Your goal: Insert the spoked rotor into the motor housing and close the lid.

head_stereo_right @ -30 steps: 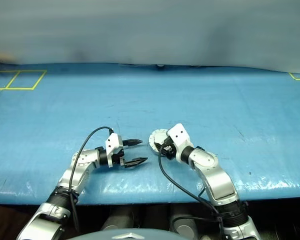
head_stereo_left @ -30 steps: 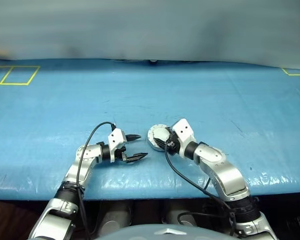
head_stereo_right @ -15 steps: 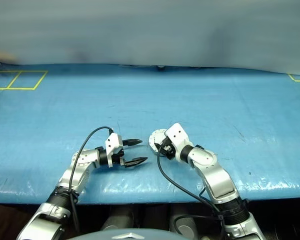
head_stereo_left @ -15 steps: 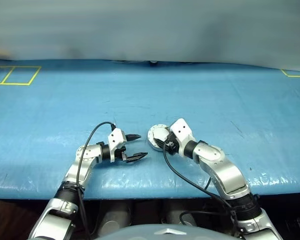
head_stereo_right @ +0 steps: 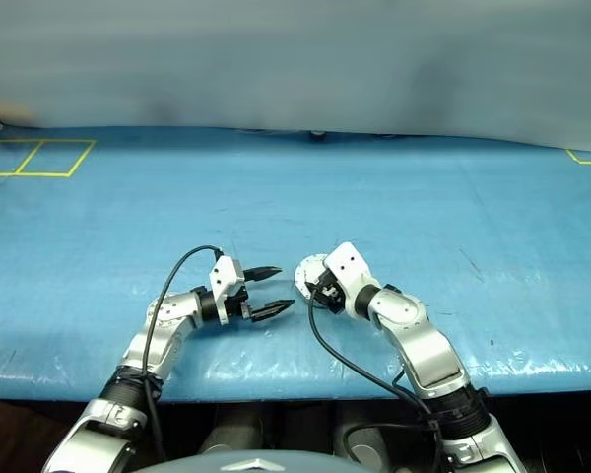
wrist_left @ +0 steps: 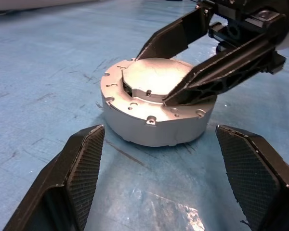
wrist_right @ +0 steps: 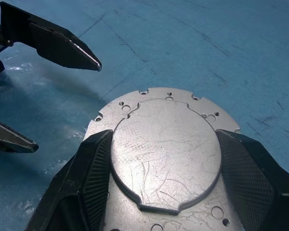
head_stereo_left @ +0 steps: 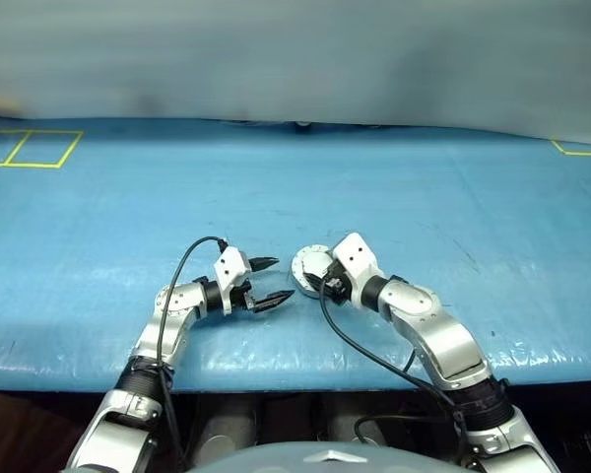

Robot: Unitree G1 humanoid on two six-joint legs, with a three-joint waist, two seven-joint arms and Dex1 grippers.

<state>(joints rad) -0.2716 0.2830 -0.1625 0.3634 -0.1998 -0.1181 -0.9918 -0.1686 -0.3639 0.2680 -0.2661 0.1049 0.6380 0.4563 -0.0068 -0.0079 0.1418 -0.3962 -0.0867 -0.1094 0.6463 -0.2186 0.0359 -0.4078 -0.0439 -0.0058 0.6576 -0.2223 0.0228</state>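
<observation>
L gripper (head_stereo_left: 273, 279) shifted slightly toward housing vs 1 s ago, wrist turned a bit; R arm and housing unchanged.

Motor housing (wrist_left: 156, 108) sits flat on blue table cover (head_stereo_left: 394, 187), near front edge, betw. both arms. Lid (wrist_right: 166, 154) closed, plain silver face up, slightly raised and askew on housing top. Rotor not visible.

R gripper (wrist_left: 183, 65) over housing top, fingers part open, pads against lid edges, gripping it.

L gripper wide open, empty, level, pointing at housing side, just beside it, not touching.
</observation>
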